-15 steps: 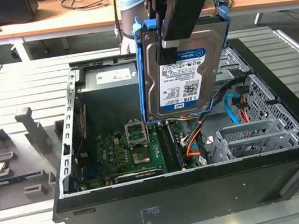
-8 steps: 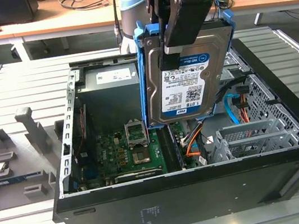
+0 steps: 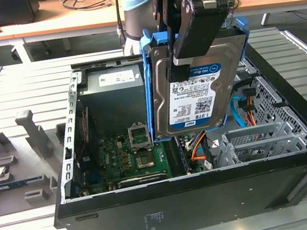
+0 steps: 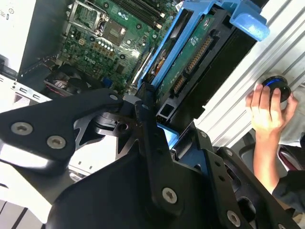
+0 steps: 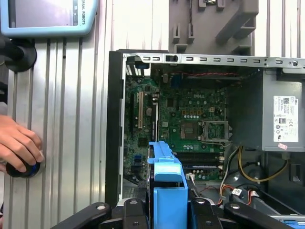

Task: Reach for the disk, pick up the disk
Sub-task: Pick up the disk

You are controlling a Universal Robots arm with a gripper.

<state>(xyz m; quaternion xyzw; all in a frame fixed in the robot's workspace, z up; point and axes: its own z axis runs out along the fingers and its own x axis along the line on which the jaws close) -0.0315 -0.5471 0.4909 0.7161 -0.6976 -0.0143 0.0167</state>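
Behind pincer [image 3: 191, 56], disk [image 3: 194, 94] label's top.

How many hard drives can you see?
1. The disk hangs in the gripper above the open computer case. Others could be hidden in the drive cage.

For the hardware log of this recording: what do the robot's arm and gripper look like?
The gripper is matt black, built of flat angular plates and linkage bars joined by silver screws and round pivot pins, plain in both wrist views. Its jaws are long, dark and flat-faced. Behind it in the exterior view, the arm shows a pale blue rounded joint cap over a silver-grey segment, with a thin black cable running alongside.
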